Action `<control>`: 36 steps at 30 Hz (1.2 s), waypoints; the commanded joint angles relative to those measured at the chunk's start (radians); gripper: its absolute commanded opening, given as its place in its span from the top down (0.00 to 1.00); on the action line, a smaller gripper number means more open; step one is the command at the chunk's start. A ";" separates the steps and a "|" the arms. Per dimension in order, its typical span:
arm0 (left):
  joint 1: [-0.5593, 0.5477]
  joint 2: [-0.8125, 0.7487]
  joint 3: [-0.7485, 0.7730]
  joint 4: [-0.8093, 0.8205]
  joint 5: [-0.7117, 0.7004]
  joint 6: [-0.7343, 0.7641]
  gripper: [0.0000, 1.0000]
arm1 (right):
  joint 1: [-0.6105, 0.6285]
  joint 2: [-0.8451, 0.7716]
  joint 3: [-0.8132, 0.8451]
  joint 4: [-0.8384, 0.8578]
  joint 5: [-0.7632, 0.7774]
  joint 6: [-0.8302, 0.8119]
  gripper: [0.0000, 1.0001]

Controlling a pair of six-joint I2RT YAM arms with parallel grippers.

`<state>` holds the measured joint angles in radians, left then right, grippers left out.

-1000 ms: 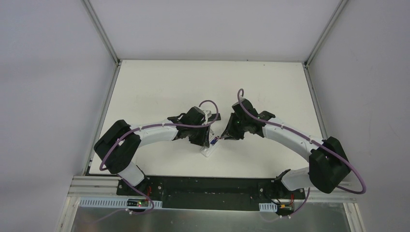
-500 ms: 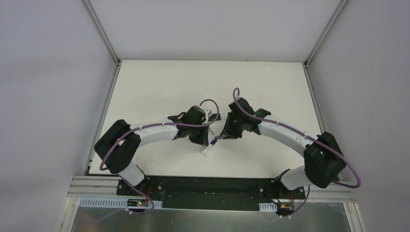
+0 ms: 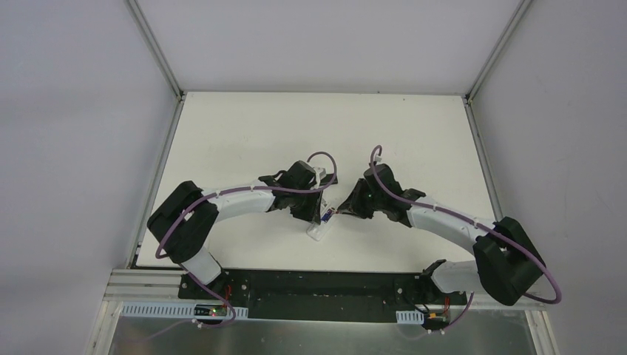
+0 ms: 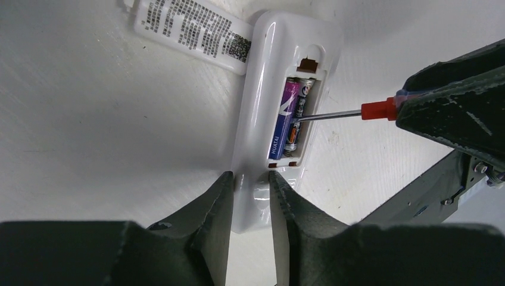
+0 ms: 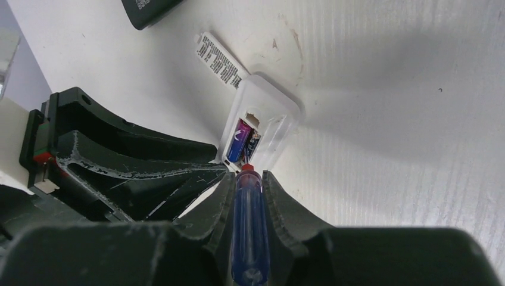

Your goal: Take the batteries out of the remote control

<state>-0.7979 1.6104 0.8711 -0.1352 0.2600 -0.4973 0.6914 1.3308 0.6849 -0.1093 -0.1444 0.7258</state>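
White remote lies back-up, batteries both in its open bay. Left gripper narrow, tips at remote's near end, grip unclear. Right gripper clamped on screwdriver, tip touching batteries.

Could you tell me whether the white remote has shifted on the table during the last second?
No. The white remote sits at the same spot and angle relative to the table's near edge.
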 commanded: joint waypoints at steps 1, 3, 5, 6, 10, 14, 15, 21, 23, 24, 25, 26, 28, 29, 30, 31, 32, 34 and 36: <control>-0.022 0.061 0.002 -0.017 -0.014 0.019 0.72 | 0.027 0.018 -0.124 0.030 -0.021 0.046 1.00; -0.023 0.069 0.006 -0.019 -0.013 0.021 0.71 | 0.027 0.015 -0.138 0.046 -0.022 0.048 1.00; -0.025 0.072 0.008 -0.020 -0.014 0.019 0.72 | 0.025 0.018 -0.154 0.074 -0.034 0.059 1.00; -0.027 0.074 0.008 -0.020 -0.014 0.019 0.73 | 0.022 0.020 -0.167 0.092 -0.046 0.070 1.00; -0.028 0.077 0.010 -0.024 -0.013 0.024 0.75 | 0.014 0.001 -0.230 0.202 -0.052 0.129 1.00; -0.030 0.084 0.013 -0.031 -0.013 0.031 0.76 | 0.002 -0.018 -0.289 0.335 -0.032 0.192 1.00; -0.032 0.084 0.015 -0.032 -0.012 0.032 0.77 | 0.001 -0.017 -0.301 0.365 -0.033 0.205 1.00; -0.032 0.079 0.013 -0.046 -0.024 0.039 0.77 | -0.001 -0.059 -0.322 0.394 -0.010 0.232 1.00; -0.032 0.074 0.014 -0.049 -0.031 0.040 0.77 | -0.003 -0.086 -0.310 0.360 0.012 0.218 1.00; -0.033 0.072 0.013 -0.051 -0.032 0.042 0.77 | -0.002 -0.098 -0.302 0.347 0.021 0.204 1.00; -0.033 0.071 0.016 -0.053 -0.034 0.043 0.77 | -0.003 -0.108 -0.293 0.335 0.026 0.190 1.00; -0.033 0.071 0.018 -0.057 -0.034 0.045 0.77 | -0.006 -0.115 -0.278 0.319 0.029 0.180 1.00; -0.033 0.070 0.022 -0.066 -0.035 0.051 0.77 | -0.011 -0.128 -0.258 0.307 0.032 0.168 1.00; -0.033 0.069 0.023 -0.069 -0.038 0.053 0.77 | -0.014 -0.128 -0.246 0.299 0.032 0.165 1.00; -0.033 0.068 0.023 -0.072 -0.039 0.055 0.77 | -0.015 -0.125 -0.233 0.294 0.027 0.161 1.00; -0.034 0.067 0.025 -0.074 -0.041 0.057 0.77 | -0.017 -0.120 -0.219 0.288 0.022 0.155 1.00; -0.033 0.066 0.025 -0.076 -0.041 0.058 0.77 | -0.018 -0.112 -0.208 0.283 0.023 0.147 1.00; -0.033 0.065 0.024 -0.079 -0.042 0.060 0.77 | -0.019 -0.090 -0.188 0.280 0.026 0.142 1.00; -0.033 0.062 0.025 -0.082 -0.041 0.063 0.77 | -0.023 -0.068 -0.176 0.281 0.026 0.136 1.00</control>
<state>-0.8062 1.6341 0.9047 -0.1696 0.2687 -0.4698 0.6765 1.2320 0.4511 0.2005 -0.1379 0.9016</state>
